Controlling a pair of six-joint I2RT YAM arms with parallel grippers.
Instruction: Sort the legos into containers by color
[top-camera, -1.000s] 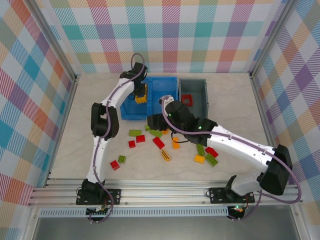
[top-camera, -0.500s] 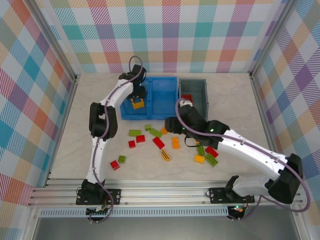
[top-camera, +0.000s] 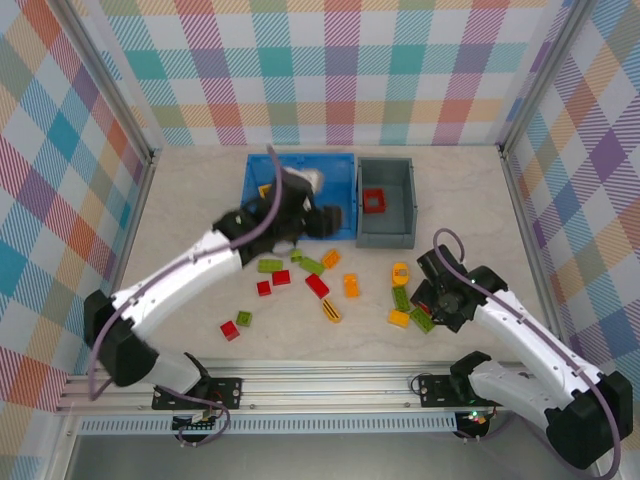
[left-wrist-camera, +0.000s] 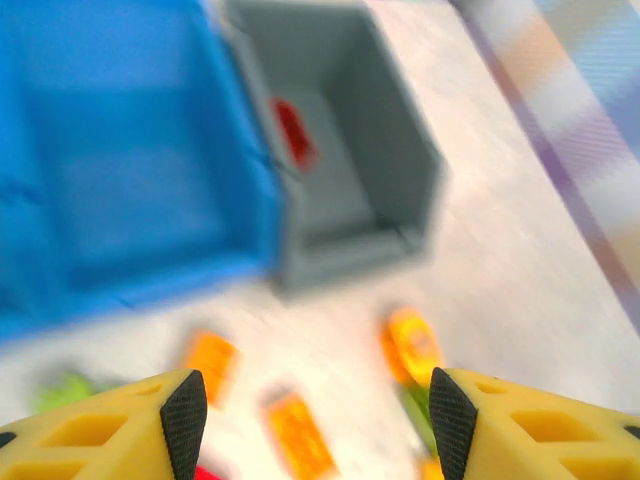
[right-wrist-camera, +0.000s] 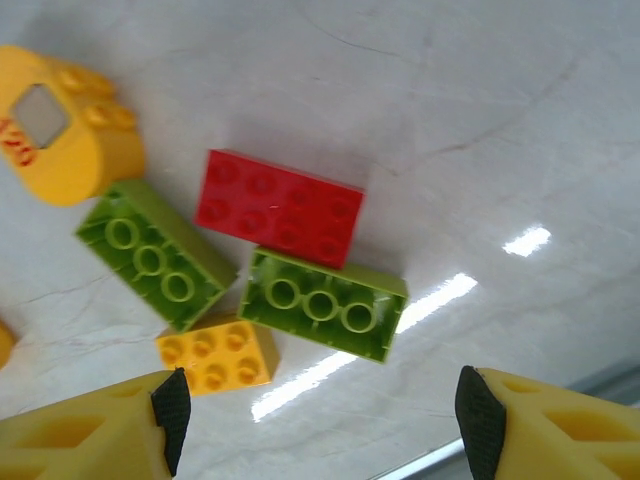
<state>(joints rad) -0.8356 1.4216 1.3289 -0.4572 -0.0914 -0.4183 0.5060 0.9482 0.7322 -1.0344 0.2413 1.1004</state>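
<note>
Wide open and empty, the right gripper (right-wrist-camera: 322, 412) hangs over a red brick (right-wrist-camera: 279, 208), a yellow brick (right-wrist-camera: 215, 357) and two green bricks (right-wrist-camera: 322, 303) on the table (right-wrist-camera: 450, 120). The left gripper (left-wrist-camera: 317, 420), equally wide and empty, hovers by the blue bin's (left-wrist-camera: 130, 170) near edge. The grey bin (left-wrist-camera: 350, 240) beside it holds one red piece (left-wrist-camera: 293, 133).

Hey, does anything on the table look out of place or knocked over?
Nothing stands out. The blue bin and grey bin sit upright side by side, a red piece lies in the grey one, and the loose bricks lie unsorted on the table.
</note>
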